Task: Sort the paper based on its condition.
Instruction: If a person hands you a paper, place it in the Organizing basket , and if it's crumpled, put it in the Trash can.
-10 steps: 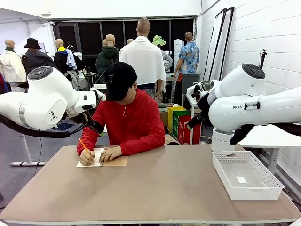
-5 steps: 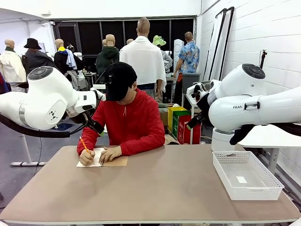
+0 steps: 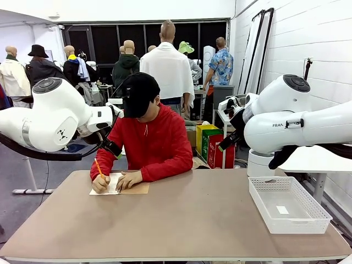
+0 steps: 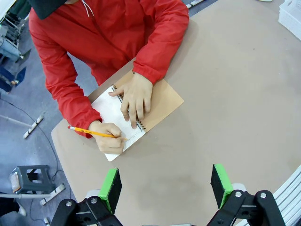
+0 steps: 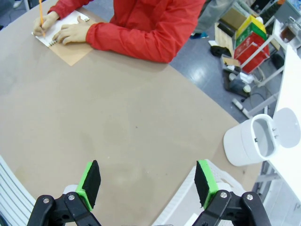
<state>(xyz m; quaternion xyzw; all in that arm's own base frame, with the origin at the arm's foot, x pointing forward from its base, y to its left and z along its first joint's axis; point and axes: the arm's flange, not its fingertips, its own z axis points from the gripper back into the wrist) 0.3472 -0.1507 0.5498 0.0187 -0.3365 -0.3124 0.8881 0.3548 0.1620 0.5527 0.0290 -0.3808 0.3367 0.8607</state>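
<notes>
Hovering above the table (image 3: 192,220), the left gripper (image 4: 165,184) and right gripper (image 5: 147,184) stand spread wide and empty; the paper (image 4: 109,107), a white page at upper left of the right wrist frame, lies under the person's hand (image 4: 136,96) while a pencil (image 4: 91,133) marks it; the basket (image 3: 297,226) waits at lower right; sorting apparently not begun

"FRAN" on rt arm (image 3: 297,129)
</notes>
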